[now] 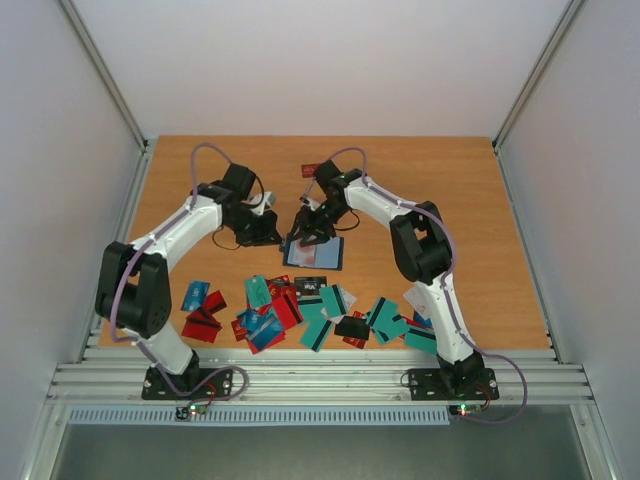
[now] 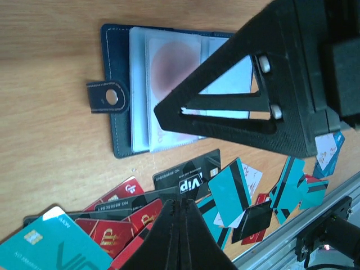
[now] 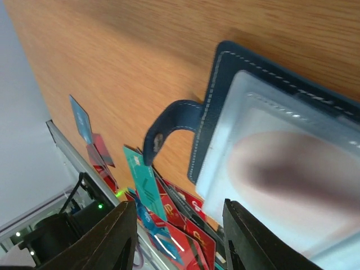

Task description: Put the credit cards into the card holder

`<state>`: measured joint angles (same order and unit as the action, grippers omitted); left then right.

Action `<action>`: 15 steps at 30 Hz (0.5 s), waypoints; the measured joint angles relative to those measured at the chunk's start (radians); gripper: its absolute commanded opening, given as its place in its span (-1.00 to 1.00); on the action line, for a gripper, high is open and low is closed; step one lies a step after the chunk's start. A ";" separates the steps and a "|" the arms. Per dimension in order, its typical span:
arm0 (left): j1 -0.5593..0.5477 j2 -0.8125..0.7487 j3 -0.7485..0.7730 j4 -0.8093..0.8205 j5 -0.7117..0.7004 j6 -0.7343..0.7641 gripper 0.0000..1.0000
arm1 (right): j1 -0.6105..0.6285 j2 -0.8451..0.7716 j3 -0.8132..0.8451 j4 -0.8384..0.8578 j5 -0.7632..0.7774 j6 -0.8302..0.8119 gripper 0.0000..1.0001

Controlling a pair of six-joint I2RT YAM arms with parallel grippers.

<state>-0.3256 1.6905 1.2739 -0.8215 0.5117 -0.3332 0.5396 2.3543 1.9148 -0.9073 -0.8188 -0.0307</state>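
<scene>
The card holder (image 1: pixel 315 252) lies open on the desk (image 1: pixel 450 200), with the credit cards (image 1: pixel 318 332) loose nearby. The left gripper (image 2: pixel 180 205) is closed and empty; the right gripper (image 3: pixel 179 205) is half-open and empty.

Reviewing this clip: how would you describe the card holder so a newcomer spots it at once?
Look at the middle of the wooden table, just beyond the strip of scattered credit cards along the near edge. The card holder lies open there. Unlike the flat single cards, it is larger, with a stitched navy cover, a snap tab and clear pockets.
</scene>
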 measured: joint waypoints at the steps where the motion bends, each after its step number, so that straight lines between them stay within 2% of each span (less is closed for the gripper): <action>1: 0.000 -0.016 -0.010 -0.001 -0.003 0.000 -0.99 | 0.004 0.002 0.009 -0.003 0.000 0.004 -0.12; 10: 0.001 -0.134 -0.072 -0.010 -0.032 0.001 -0.99 | 0.012 -0.017 0.021 -0.017 0.027 0.003 -0.08; 15: 0.001 -0.170 -0.098 -0.038 -0.059 0.023 -0.99 | 0.005 -0.179 -0.169 0.013 0.075 -0.021 -0.06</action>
<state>-0.3248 1.5208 1.1763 -0.8593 0.4530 -0.3107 0.5442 2.1750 1.7458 -0.8944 -0.7441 -0.0513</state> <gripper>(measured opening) 0.015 0.464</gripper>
